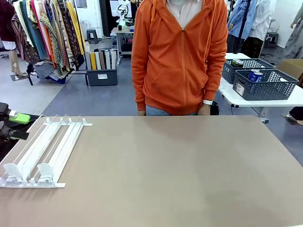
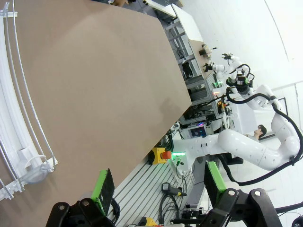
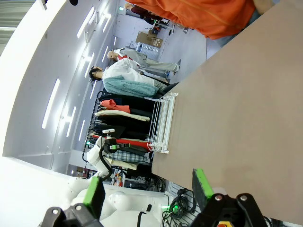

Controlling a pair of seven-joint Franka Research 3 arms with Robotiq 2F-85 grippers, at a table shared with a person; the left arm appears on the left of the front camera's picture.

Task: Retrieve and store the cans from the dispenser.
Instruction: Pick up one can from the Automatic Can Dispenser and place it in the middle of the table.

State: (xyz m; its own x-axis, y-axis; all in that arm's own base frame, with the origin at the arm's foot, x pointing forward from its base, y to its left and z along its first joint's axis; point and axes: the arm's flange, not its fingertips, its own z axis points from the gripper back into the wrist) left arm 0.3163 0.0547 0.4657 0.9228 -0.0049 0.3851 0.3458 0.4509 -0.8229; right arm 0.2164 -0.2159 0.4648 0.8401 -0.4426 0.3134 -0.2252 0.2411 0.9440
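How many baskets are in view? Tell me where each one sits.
2, both on the white side table at far right: the nearer basket, holding a blue can, and a second basket behind it, toward the person. Others may be hidden.

— Underfoot? Smooth grey floor point(image 1: 85, 97), glossy, reflecting the light

— Nearest furniture? Broad matte tan tabletop point(image 1: 180, 165), running edge to edge across the front view

— Off to the far left? Crowded clothes rail of patterned and yellow garments point(image 1: 47, 33), with a dark grey plastic crate of upright folders point(image 1: 102, 66) just beside it on the floor

— To the right? White side table point(image 1: 265, 97), carrying two dark blue-grey woven-pattern plastic baskets point(image 1: 262, 85)

— Further back? Small grey stool point(image 1: 92, 34), near a pale workbench point(image 1: 122, 38)

— Lighting? Long white ceiling strip lamps point(image 3: 52, 109), set in rows against a pale ceiling, seen sideways in the right wrist view
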